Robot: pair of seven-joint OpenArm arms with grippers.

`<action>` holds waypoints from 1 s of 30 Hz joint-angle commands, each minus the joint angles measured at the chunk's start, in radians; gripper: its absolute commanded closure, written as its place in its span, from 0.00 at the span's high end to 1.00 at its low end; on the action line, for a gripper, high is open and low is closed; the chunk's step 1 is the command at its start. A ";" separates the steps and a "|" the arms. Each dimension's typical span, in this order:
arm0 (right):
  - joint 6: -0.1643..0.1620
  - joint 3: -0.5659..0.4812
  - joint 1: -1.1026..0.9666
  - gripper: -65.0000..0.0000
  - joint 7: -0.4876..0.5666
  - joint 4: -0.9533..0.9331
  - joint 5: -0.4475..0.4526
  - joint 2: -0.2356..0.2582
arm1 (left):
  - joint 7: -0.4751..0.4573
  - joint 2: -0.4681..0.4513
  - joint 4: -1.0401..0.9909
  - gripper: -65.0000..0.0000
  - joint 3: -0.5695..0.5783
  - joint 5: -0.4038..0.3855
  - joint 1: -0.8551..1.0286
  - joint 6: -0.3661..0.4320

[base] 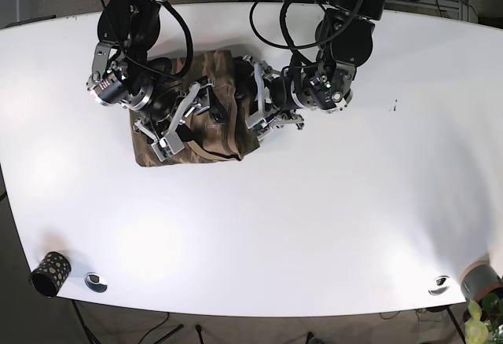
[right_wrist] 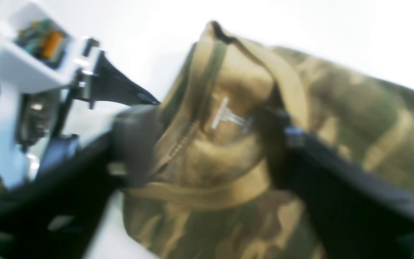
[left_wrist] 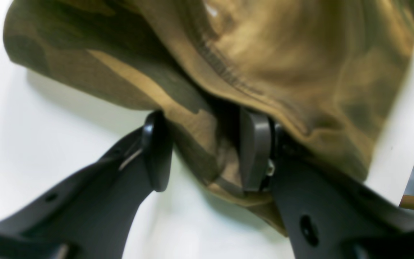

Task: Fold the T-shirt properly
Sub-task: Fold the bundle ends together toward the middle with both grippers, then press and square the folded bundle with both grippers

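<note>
The camouflage T-shirt [base: 196, 136] lies folded in the upper left of the white table [base: 330, 218]. The left gripper [left_wrist: 207, 151] is partly open around a fold of fabric; the right gripper [right_wrist: 207, 144] opens above the collar area

Motion blur softens the T-shirt [right_wrist: 228, 151]; right fingers [right_wrist: 135, 144] opening above it.

Overhead base view looking straight down at white table [base: 330, 218]; two close wrist views along gripper fingers, all sharing camouflage T-shirt [base: 212, 136].
</note>
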 commanded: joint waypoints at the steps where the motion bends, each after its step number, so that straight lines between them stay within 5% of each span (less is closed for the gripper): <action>1: 0.006 0.004 0.013 0.90 0.023 0.042 0.038 0.010 | 0.020 0.004 0.009 0.40 -0.001 0.008 -0.007 -0.002; 5: 0.006 0.012 -0.008 0.90 0.022 0.107 0.094 0.050 | 0.020 0.005 0.011 0.40 -0.002 0.006 -0.007 -0.004; 12: 0.006 0.157 -0.056 0.73 -0.007 0.084 0.216 0.094 | 0.020 0.007 0.158 0.40 -0.094 -0.018 0.001 -0.010; 16: 0.006 0.167 -0.076 0.65 -0.013 0.082 0.209 0.111 | 0.020 -0.002 0.235 0.40 -0.174 -0.090 0.015 -0.010; 22: 0.006 0.214 -0.053 0.41 -0.013 0.031 0.206 0.137 | 0.026 -0.065 0.275 0.40 -0.214 -0.093 0.004 -0.010; 30: 0.006 0.214 0.098 0.20 -0.012 -0.145 0.078 0.208 | 0.020 -0.073 0.269 0.40 -0.027 -0.092 -0.040 -0.004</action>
